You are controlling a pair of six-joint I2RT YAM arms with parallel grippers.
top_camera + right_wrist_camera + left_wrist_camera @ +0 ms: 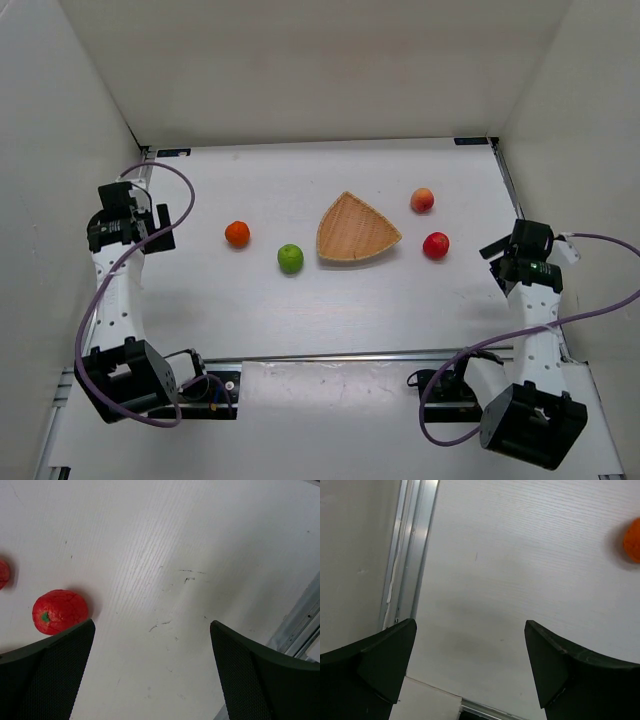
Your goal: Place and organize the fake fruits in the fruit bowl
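Observation:
The wicker fruit bowl (357,231) lies empty in the middle of the table. The orange (237,233) and green apple (290,258) sit to its left. The peach-coloured fruit (422,200) and red apple (435,245) sit to its right. My left gripper (150,228) is open and empty at the far left; its wrist view shows the orange (633,540) at the right edge. My right gripper (497,258) is open and empty right of the red apple (60,611), which shows beside its left finger (55,672). The peach-coloured fruit (3,573) peeks in at the left edge.
White walls enclose the table on the left, back and right. A metal rail (340,355) runs along the near edge between the arm bases. A metal strip (407,555) runs along the left wall. Purple cables (590,310) loop off both arms.

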